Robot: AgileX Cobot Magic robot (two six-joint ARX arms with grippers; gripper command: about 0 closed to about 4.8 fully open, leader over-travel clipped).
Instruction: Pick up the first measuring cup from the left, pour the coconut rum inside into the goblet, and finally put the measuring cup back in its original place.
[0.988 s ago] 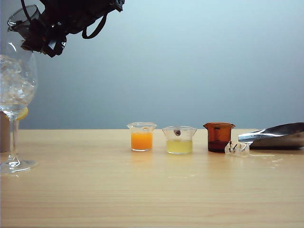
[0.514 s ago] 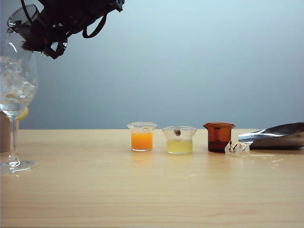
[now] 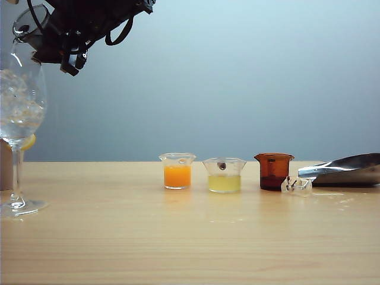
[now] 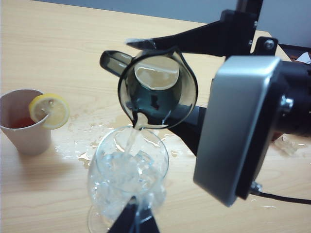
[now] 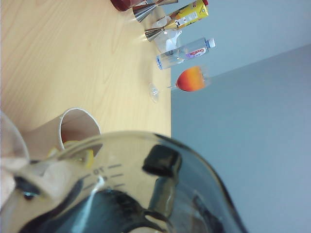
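Observation:
My right gripper (image 3: 52, 43) reaches across to the upper left of the exterior view and is shut on the smoky grey measuring cup (image 3: 28, 19). The cup (image 4: 158, 87) is tipped steeply, its pour lip over the goblet (image 4: 129, 177). A thin clear stream of coconut rum (image 4: 137, 128) runs from the lip into the goblet's bowl, which holds ice. The goblet (image 3: 21, 107) stands at the table's left edge. In the right wrist view the cup (image 5: 146, 194) fills the foreground. My left gripper (image 4: 133, 216) hovers above the goblet, fingers together with nothing between them.
An orange-filled cup (image 3: 177, 172), a pale yellow cup (image 3: 224, 176) and an amber cup (image 3: 274, 171) stand in a row mid-table, with a metal scoop (image 3: 347, 169) to their right. A paper cup with a lemon slice (image 4: 29, 121) sits beside the goblet. A bottle, a cocktail glass, jiggers and a carton line the far edge.
The right wrist has rolled a little further, tipping the measuring cup more steeply over the goblet. Everything on the table has stayed put.

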